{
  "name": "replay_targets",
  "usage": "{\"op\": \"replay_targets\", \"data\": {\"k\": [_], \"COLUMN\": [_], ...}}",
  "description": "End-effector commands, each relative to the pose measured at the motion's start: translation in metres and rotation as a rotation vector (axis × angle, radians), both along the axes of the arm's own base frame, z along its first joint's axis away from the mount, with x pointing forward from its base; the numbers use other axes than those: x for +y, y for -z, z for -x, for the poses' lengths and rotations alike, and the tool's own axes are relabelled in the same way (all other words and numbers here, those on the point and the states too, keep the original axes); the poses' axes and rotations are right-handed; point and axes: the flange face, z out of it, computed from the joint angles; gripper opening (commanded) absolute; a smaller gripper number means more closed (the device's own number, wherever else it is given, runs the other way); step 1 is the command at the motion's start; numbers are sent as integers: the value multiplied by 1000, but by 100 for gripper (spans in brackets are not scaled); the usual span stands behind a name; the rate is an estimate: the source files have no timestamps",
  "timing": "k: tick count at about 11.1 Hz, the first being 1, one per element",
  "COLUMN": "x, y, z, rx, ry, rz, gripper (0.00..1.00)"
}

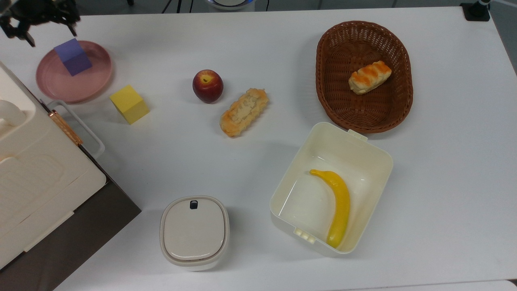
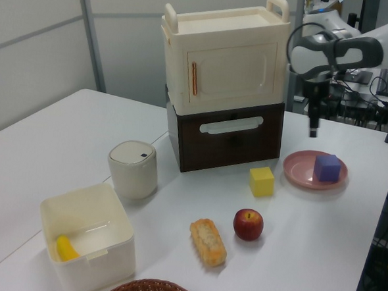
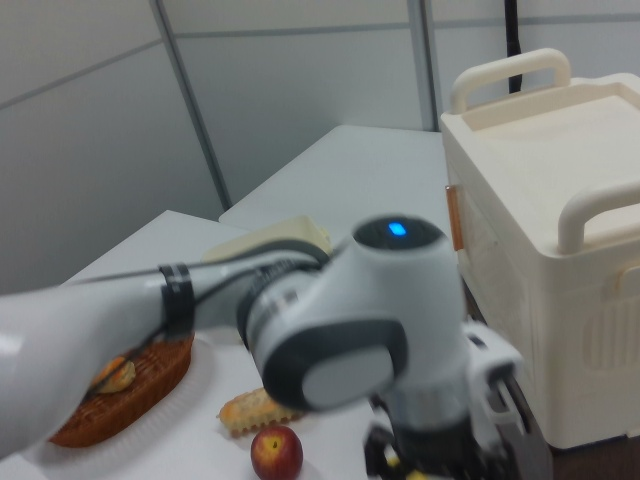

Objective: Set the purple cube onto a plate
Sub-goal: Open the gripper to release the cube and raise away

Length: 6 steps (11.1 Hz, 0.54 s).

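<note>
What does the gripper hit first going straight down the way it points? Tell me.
Probably the purple cube or the plate under it; the gripper points down roughly above them, but depth is unclear.

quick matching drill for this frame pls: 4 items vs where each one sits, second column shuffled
Items:
1. purple cube
2. banana
3. bread roll
4. apple

Places:
a. in the brown basket
b. on the bare table
c. on the pink plate
d. in the cream box

Pairs: 1-c, 2-d, 3-a, 4-b

The gripper hangs above the plate, open, clear of the cube.
</note>
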Motion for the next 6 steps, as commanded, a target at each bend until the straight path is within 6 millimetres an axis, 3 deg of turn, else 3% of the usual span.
{"op": "replay_targets", "data": {"k": [1, 4, 6], "x": [105, 207, 261], "y": [-22, -40, -61], "z": [-50, -82, -81], "rx": [-17, -74, -96], "ry": [166, 329, 415], "rz": [17, 34, 37], "gripper": [100, 100, 100]}}
